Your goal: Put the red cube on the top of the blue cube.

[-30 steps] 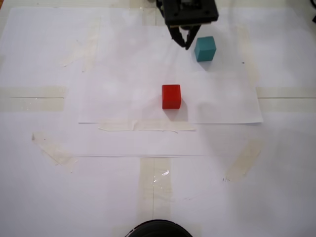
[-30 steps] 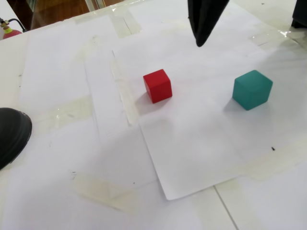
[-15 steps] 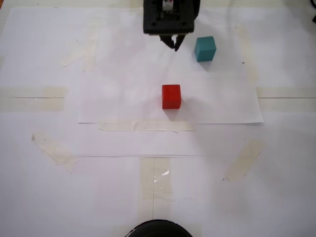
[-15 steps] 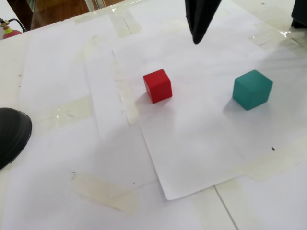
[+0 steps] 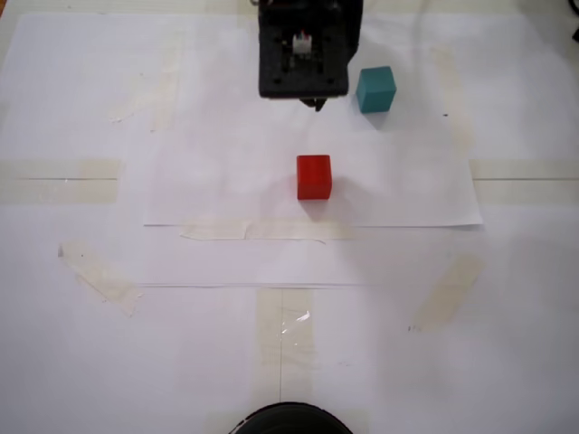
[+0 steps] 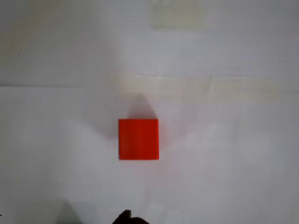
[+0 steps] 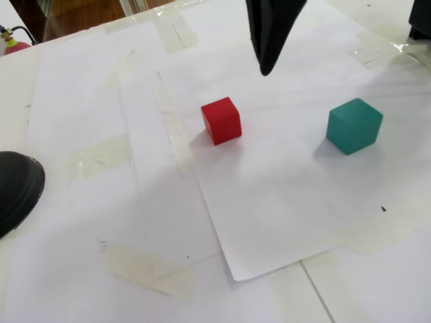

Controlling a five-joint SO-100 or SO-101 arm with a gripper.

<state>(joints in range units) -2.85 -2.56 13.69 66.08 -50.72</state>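
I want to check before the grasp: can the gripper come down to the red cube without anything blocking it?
Probably yes. The red cube stands alone on the paper sheet, apart from the blue cube. The gripper is not yet over it, and nothing lies between them. In the wrist view the cube sits near the middle.

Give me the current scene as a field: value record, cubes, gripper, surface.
red cube: on the white paper sheet, resting flat, nothing touching it; centred in the wrist view
blue cube: on the same sheet, apart from the red cube, nothing on top
gripper: above the sheet, clear of both cubes, holding nothing; fingertips look closed to a point
stack: not yet made
surface: white paper with tape strips
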